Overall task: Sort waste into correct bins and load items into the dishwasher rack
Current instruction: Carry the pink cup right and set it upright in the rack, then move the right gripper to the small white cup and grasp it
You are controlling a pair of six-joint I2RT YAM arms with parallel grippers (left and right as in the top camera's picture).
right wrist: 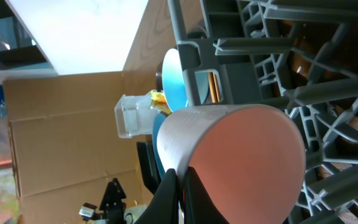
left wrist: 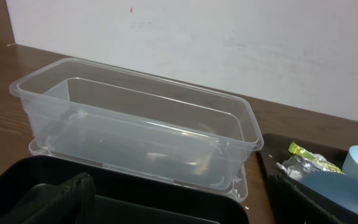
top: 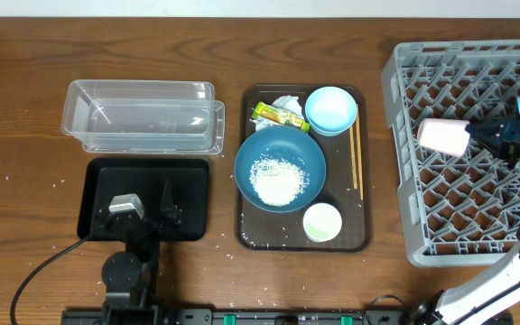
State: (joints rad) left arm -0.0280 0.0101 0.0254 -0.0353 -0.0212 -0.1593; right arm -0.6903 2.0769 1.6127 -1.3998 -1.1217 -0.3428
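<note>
Over rack (top: 403,181), near its left wall, our right claw (top: 473,134) is clamped on pink cup (top: 442,136), pinching its edge. Cup lies sideways; we judge that lets us tip it mouth-down into grid. Cannot tell whether it touches grid.

Left claw (top: 170,194) is spread wide and empty above black tray (top: 97,181), beside clear tub (top: 79,122), out of right arm's way.

Brown tray (top: 246,208) holds the rest: big blue bowl (top: 251,149) with rice (top: 276,179), small blue bowl (top: 331,110), white cup (top: 322,222), chopsticks (top: 357,158), wrapper (top: 276,114), tissue (top: 287,102).
</note>
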